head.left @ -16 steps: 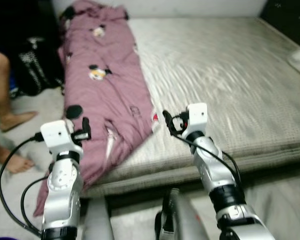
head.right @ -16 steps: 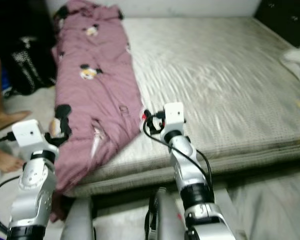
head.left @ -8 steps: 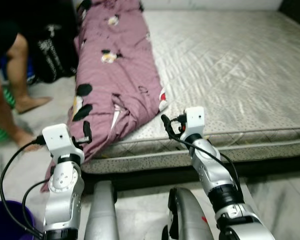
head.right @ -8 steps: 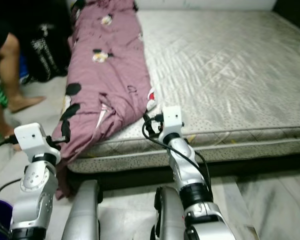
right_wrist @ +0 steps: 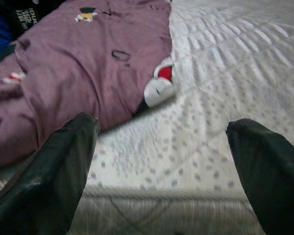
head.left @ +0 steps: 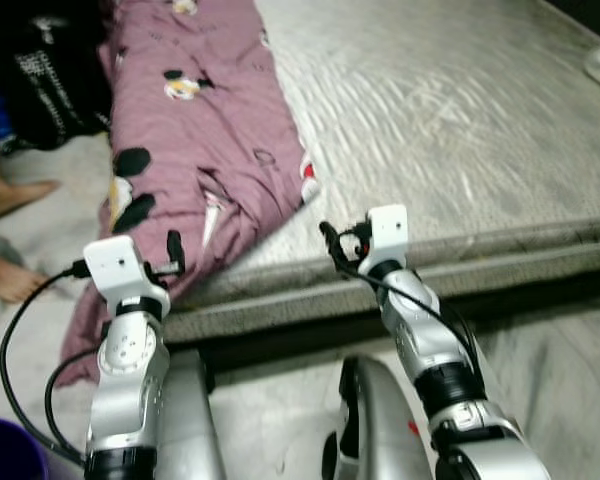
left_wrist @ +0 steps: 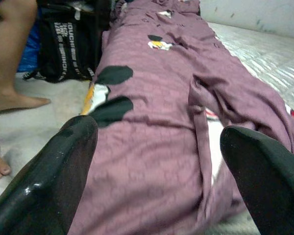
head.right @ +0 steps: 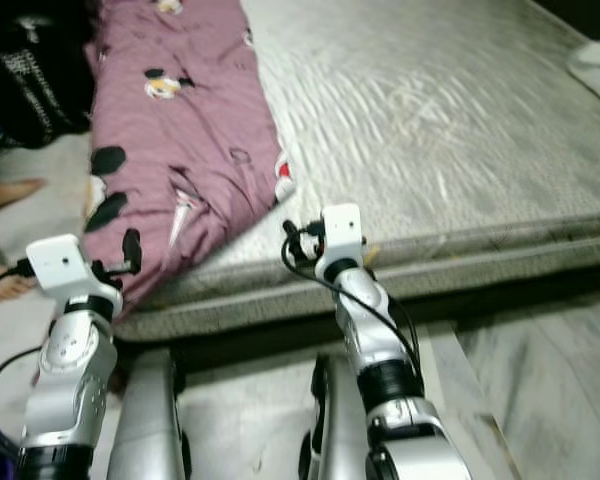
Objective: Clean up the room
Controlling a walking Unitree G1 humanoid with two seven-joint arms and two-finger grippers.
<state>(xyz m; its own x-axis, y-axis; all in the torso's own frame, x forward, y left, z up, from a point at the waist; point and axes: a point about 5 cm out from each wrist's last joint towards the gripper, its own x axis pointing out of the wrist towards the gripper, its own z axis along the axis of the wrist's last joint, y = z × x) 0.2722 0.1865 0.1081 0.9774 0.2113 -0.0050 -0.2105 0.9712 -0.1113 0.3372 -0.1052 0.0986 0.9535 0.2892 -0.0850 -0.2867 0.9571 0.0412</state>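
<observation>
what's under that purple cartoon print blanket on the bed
The purple cartoon-print blanket lies on the grey quilted mattress, its lower end hanging toward the floor. Anything beneath its folds is covered.

Camera swung since half second ago: mattress [head.left: 460,120] edge nearer, purple blanket [head.left: 195,130] shifted left, blur returned.

I'm seeing a mauve-pink quilt [head.left: 195,130] lying lengthwise along the left side of the mattress [head.left: 450,130], bunched into a long rumpled roll. It's carrying a cartoon-mouse print, with black ear shapes and small yellow and red patches scattered over the cloth. Its near end is spilling over the mattress edge and hanging down toward the floor [head.left: 40,230], where the folds are looking loosest. A white and red bit of the print is poking out at its right side, lying on the grey quilted mattress.
</observation>
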